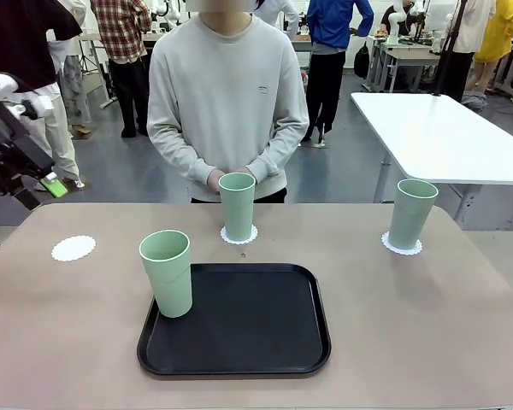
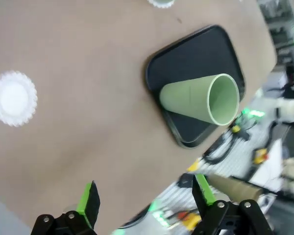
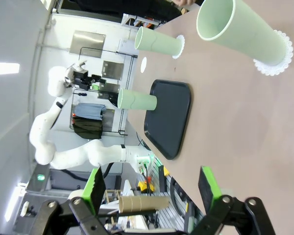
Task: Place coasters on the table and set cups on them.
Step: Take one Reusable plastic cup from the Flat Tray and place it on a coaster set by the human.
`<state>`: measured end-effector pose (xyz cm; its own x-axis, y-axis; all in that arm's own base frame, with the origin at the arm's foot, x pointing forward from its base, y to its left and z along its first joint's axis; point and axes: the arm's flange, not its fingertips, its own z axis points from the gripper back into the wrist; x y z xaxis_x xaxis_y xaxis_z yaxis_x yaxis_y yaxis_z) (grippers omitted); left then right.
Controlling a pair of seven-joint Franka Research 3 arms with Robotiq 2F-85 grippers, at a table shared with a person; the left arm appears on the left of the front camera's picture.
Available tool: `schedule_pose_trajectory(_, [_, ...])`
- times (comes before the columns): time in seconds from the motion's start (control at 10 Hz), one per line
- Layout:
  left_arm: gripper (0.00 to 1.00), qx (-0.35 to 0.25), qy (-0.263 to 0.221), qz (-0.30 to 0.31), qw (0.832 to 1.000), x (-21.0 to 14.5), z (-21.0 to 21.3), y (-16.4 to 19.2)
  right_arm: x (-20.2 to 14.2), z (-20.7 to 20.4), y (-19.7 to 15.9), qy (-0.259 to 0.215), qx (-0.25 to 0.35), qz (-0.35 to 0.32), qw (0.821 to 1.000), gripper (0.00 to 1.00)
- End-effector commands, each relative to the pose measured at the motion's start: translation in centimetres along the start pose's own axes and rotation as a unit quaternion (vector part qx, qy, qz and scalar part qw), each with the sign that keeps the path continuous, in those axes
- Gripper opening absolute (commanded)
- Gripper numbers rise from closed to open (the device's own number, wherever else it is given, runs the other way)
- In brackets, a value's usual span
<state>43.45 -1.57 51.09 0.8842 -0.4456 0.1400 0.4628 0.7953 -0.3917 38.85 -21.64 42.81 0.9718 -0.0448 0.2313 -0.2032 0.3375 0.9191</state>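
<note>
Left claw (image 2: 144, 186) and right claw (image 3: 152, 172) are held wide open, empty; two cups (image 1: 237, 205) (image 1: 412, 213) are seated on coasters (image 1: 254, 235) at the tabletop (image 1: 410, 325) far edge, third cup (image 1: 166, 273) on the tray (image 1: 248, 329), one coaster (image 1: 73, 248) bare near left edge.

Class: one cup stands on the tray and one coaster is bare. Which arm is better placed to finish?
Left. The cup on the tray and the bare coaster both lie toward the robot's left, nearer the left gripper, which is open.
</note>
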Motion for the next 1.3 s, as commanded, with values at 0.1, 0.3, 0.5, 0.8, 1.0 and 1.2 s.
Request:
schedule_pose_trajectory(0.1, [1.0, 0.093, -0.033, -0.182, 0.978, -0.3, -3.8, -3.6, 0.0, 0.0, 0.1, 0.0, 0.0, 0.001, 1.0, 1.0])
schedule_pose_trajectory(0.3, [1.0, 0.091, -0.042, -0.214, 0.972, 0.2, -6.3, -4.9, 0.0, 0.0, 0.1, 0.0, 0.0, 0.001, 1.0, 1.0])
schedule_pose_trajectory(0.5, [1.0, 0.081, -0.035, -0.203, 0.975, 0.4, -6.7, -4.6, 0.0, 0.0, 0.1, 0.0, 0.0, 0.001, 1.0, 1.0])
schedule_pose_trajectory(0.8, [1.0, 0.105, -0.021, -0.211, 0.972, 0.8, -6.5, -5.8, 0.0, 0.0, 0.1, 0.0, 0.0, 0.001, 1.0, 1.0])
schedule_pose_trajectory(1.0, [1.0, 0.105, -0.021, -0.211, 0.972, 0.8, -6.5, -5.8, 0.0, 0.0, 0.1, 0.0, 0.0, 0.001, 1.0, 1.0])
schedule_pose_trajectory(1.2, [1.0, 0.094, -0.079, -0.276, 0.953, 0.4, -7.6, -4.6, 0.0, 0.0, 0.1, 0.0, 0.0, 0.001, 1.0, 1.0])
